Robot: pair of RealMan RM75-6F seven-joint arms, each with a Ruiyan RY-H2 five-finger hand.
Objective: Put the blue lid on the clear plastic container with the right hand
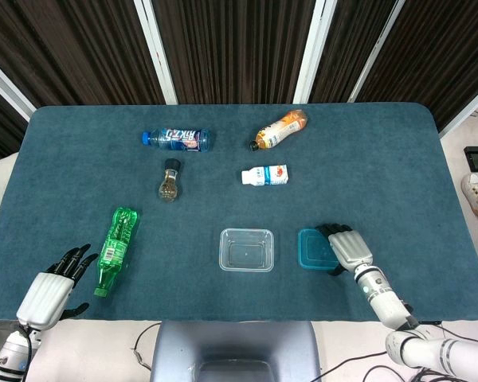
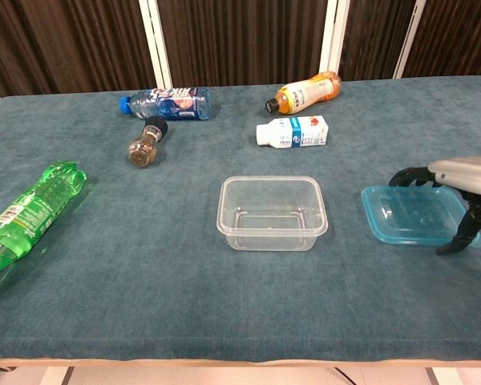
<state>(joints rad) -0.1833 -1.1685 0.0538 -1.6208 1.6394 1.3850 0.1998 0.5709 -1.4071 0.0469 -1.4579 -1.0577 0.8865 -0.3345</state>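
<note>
The blue lid (image 2: 409, 213) (image 1: 312, 248) lies on the cloth just right of the clear plastic container (image 2: 272, 212) (image 1: 246, 249), which stands open and empty near the front middle. My right hand (image 2: 458, 186) (image 1: 345, 248) covers the lid's right end. Its fingers curl over the far edge and its thumb presses the near edge, so it grips the lid. The lid's right side looks slightly raised. My left hand (image 1: 54, 284) rests at the front left corner with fingers spread, holding nothing; only the head view shows it.
A green bottle (image 1: 115, 249) (image 2: 26, 215) lies near the left hand. Further back lie a small dark-capped jar (image 1: 170, 182), a blue-label bottle (image 1: 176, 140), an orange bottle (image 1: 280, 129) and a small white bottle (image 1: 265, 175). The table edge (image 1: 239, 318) runs close in front.
</note>
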